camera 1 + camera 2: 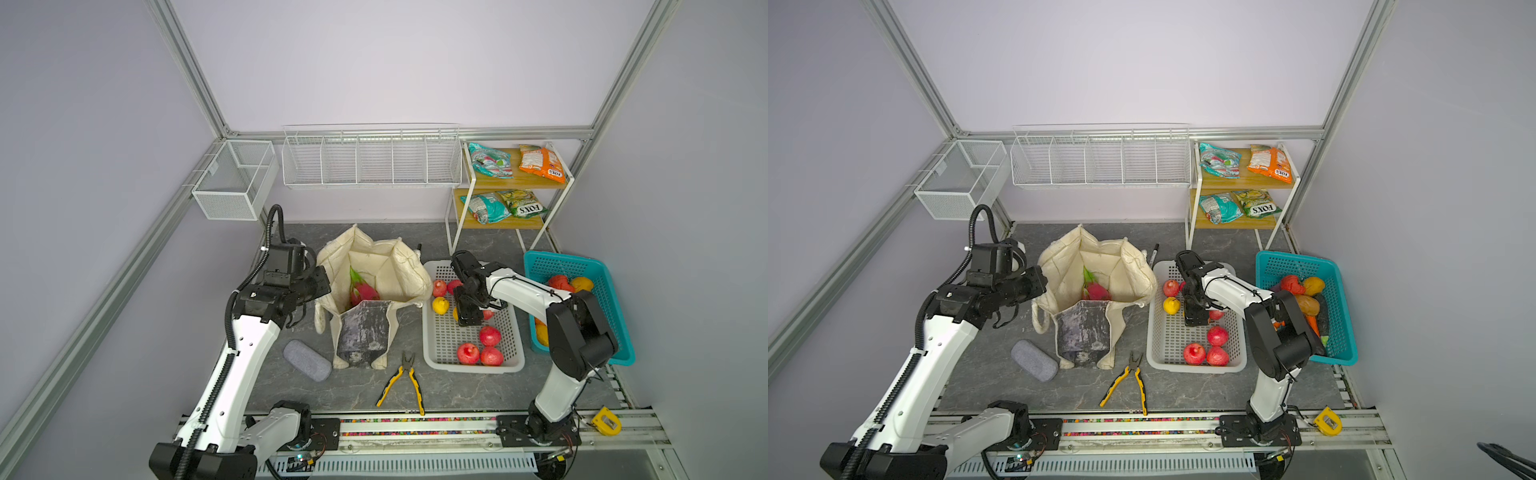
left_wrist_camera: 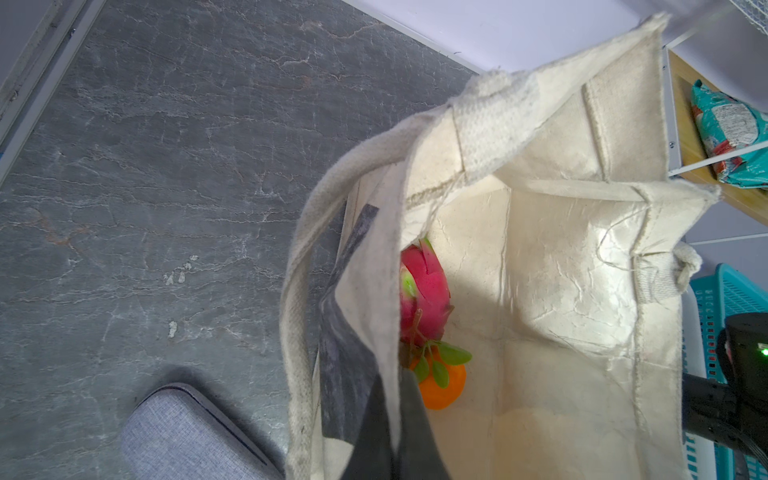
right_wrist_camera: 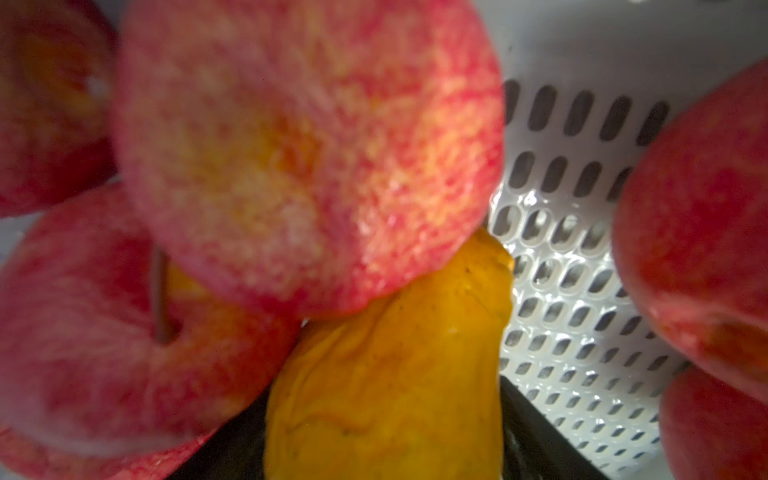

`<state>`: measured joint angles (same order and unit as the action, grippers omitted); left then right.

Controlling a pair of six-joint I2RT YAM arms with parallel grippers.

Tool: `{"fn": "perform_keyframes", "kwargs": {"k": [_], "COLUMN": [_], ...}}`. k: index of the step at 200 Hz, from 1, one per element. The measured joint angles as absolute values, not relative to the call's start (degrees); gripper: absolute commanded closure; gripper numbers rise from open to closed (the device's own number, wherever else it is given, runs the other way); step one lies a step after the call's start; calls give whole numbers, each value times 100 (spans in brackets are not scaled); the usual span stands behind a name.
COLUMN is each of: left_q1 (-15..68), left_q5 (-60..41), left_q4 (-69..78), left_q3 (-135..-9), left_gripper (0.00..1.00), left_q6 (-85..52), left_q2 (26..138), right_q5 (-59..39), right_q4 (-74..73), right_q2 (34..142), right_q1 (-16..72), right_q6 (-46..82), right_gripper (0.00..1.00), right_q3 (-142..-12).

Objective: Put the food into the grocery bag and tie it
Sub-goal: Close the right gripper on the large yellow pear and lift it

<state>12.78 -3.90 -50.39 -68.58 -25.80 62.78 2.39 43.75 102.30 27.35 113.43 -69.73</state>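
Inside the grocery bag (image 1: 399,266) we count one dragon fruit (image 2: 424,299) and one half-hidden orange (image 2: 444,392). The left gripper (image 2: 392,440) pinches its rim. The right gripper (image 3: 386,440) straddles a yellow pear (image 3: 395,353); we cannot tell its grip.

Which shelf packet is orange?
The orange packet, top tier, right in both top views. Beside it, the upper teal packet; below, the lower teal packet and the green packet.
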Motion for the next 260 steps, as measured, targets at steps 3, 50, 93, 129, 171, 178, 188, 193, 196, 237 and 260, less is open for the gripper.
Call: {"fn": "perform_keyframes", "kwargs": {"k": [3,50,93,129,171,178,188,193,196,237,260], "left_q1": [1278,1278,1278,1278,1278,1278,1278,1278,1278,1278,1278], "left_q5": [-390,-390,-390,-390,-390,-390,-390,-390,-392,-392,-395], "left_q4": [-5039,-5039,-5039,-5041,-5041,-5041,-5041,-5039,-5041,-5039,-5039], "left_q3": [-6858,-6858,-6858,-6858,-6858,-6858,-6858,-6858,-6858,-6855,-6855], "left_gripper": [100,100,100,100,100,100,100,100,100,100,100], "left_q6": [-2580,-2578,-2578,-2578,-2578,-2578,-2578,-2578,-2578,-2580,-2580], "left_q2": [6278,6272,6263,6263,6263,6263,6263,6263,6263,6263,6263], "right_q5": [246,344,425,489,574,585,600,600,600,648,663], "right_q4": [4379,4589,4661,4685,4915,4950,4980,4998,5013,5192,5323], "right_q2": [10230,10228,10228,10228,10228,10226,10221,10217,10213,10049,9878], "right_q1": [2735,2696,2694,2692,2689,2687,2687,2687,2687,2705,2735], "right_q6": [11345,11358,11356,11354,11246,11225,11192,11174,11155,10967,10899], "right_gripper": [24,26,38,42,44,44,44,44,44,44,43], "right_q3": [-6973,-6973,-6976,-6976,-7153,-7225,-7325,-7373,-7400,-7706,-7835]}}
